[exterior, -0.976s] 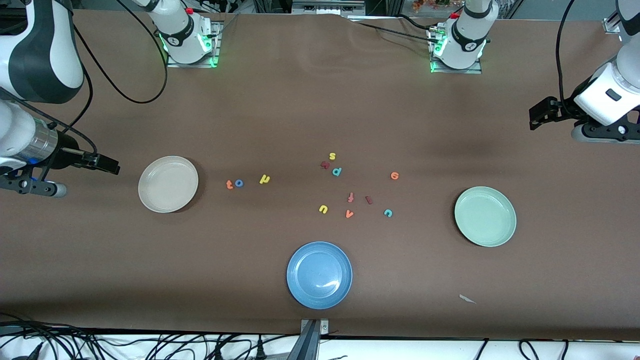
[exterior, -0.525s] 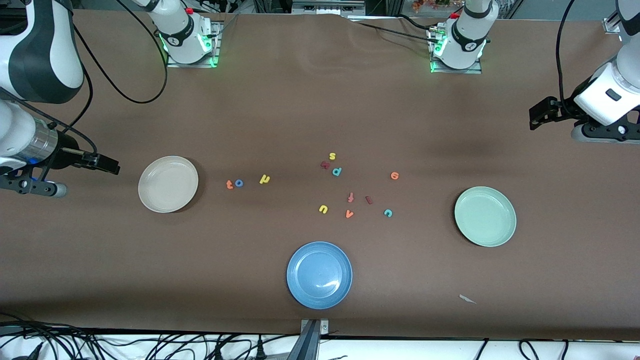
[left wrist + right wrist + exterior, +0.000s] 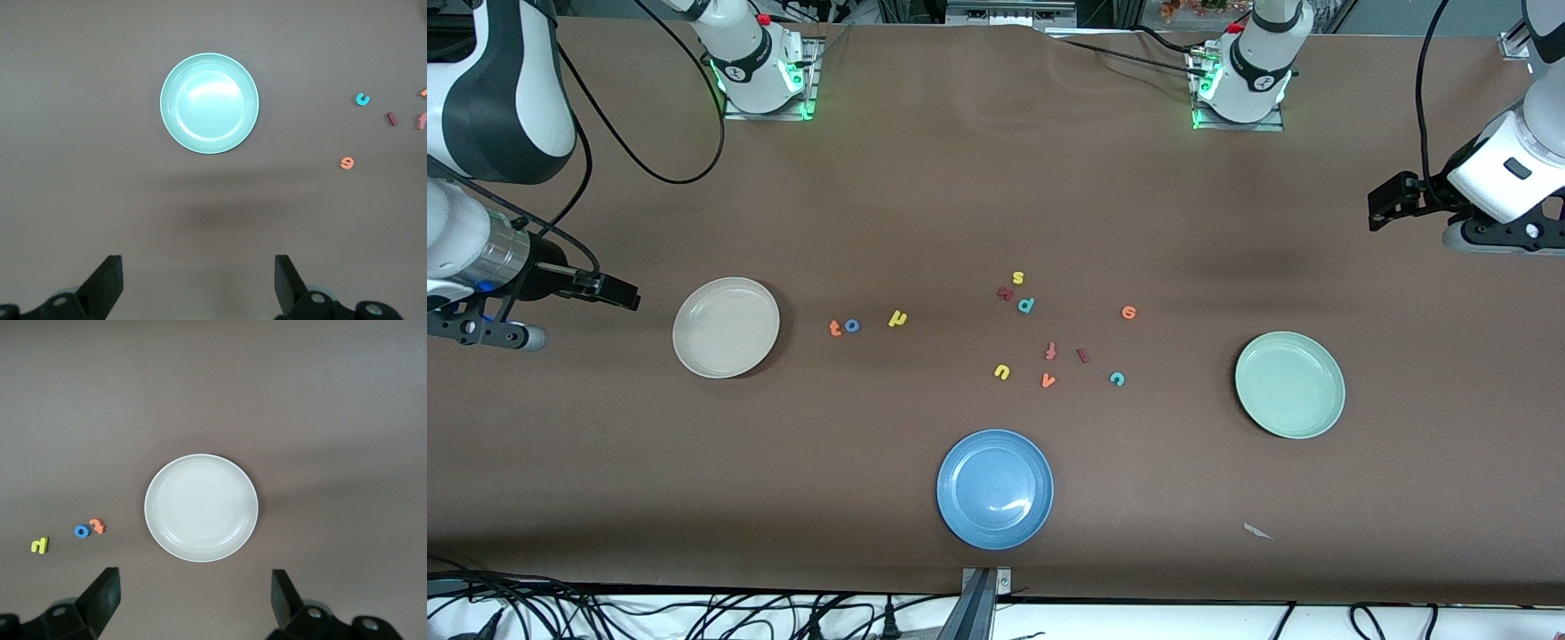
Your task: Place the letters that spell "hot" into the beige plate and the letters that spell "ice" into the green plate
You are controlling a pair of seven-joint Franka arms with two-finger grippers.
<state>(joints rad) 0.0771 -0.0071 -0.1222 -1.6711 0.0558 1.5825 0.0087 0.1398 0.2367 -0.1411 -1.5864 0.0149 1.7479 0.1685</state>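
The beige plate (image 3: 726, 327) (image 3: 201, 507) lies empty toward the right arm's end. Beside it, in a row, lie the orange t (image 3: 835, 328) (image 3: 98, 526), the blue o (image 3: 852, 325) (image 3: 82, 531) and the yellow h (image 3: 897, 318) (image 3: 40, 545). The green plate (image 3: 1289, 384) (image 3: 209, 103) lies empty toward the left arm's end. The orange e (image 3: 1128, 312) (image 3: 347, 162), dark red i (image 3: 1083, 356) (image 3: 391, 119) and teal c (image 3: 1117, 379) (image 3: 362, 99) lie on the table between the plates. My right gripper (image 3: 624, 297) (image 3: 193, 583) hangs open over bare table at its end. My left gripper (image 3: 1378, 212) (image 3: 198, 267) hangs open likewise.
A blue plate (image 3: 995, 488) lies nearest the front camera, mid-table. Other letters are scattered mid-table: yellow s (image 3: 1018, 277), teal p (image 3: 1026, 305), a dark red piece (image 3: 1005, 292), red-orange f (image 3: 1050, 351), yellow u (image 3: 1001, 372), orange v (image 3: 1048, 381). A paper scrap (image 3: 1258, 532) lies near the front edge.
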